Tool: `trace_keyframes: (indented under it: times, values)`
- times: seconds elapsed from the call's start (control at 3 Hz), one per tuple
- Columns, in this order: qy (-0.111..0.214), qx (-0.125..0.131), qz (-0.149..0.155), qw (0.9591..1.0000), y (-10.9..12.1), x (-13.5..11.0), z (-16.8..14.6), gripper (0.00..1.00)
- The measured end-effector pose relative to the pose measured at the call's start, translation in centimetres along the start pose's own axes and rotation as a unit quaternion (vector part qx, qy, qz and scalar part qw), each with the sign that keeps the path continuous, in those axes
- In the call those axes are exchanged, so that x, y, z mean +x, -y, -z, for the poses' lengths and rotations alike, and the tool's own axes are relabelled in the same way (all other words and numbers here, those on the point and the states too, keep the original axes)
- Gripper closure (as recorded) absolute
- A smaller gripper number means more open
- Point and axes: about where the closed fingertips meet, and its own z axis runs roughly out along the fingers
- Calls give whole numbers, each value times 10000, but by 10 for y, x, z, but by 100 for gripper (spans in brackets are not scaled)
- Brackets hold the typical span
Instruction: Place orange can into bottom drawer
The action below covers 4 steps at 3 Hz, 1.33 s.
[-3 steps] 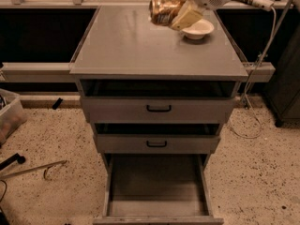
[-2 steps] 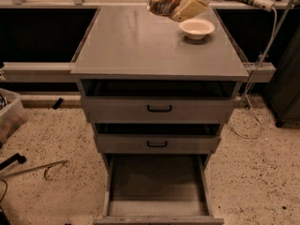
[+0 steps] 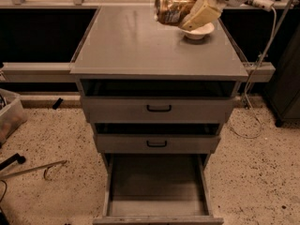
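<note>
Gripper [image 3: 188, 4] is clamping the orange can [image 3: 169, 7] at upper centre of frame, while the bottom drawer [image 3: 157, 184] is standing open at bottom centre.

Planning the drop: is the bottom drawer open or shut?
Open: the bottom drawer is pulled out, its grey floor showing. The end effector holds the orange can above the cabinet top.

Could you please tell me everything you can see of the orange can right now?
The orange can is a shiny gold-orange metal drink can with a dented body. It lies tilted on its side, gripped in the jaws of the gripper, apparently lifted above the rear of the cabinet top, just left of the cream bowl. Only the gripper seems to touch it.
</note>
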Motion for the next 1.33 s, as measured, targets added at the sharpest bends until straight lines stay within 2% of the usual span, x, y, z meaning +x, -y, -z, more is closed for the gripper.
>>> trace_keyframes:
  times: [0.33, 0.67, 1.0, 1.33]
  values:
    - [182, -279, -182, 9993, -54, 12, 11, 100]
    - [595, -461, -635, 9951, -115, 50, -14, 100]
    - [1189, -759, -1202, 9827, -170, 91, -78, 100]
    - [1162, -744, -1214, 9830, -177, 89, -82, 100]
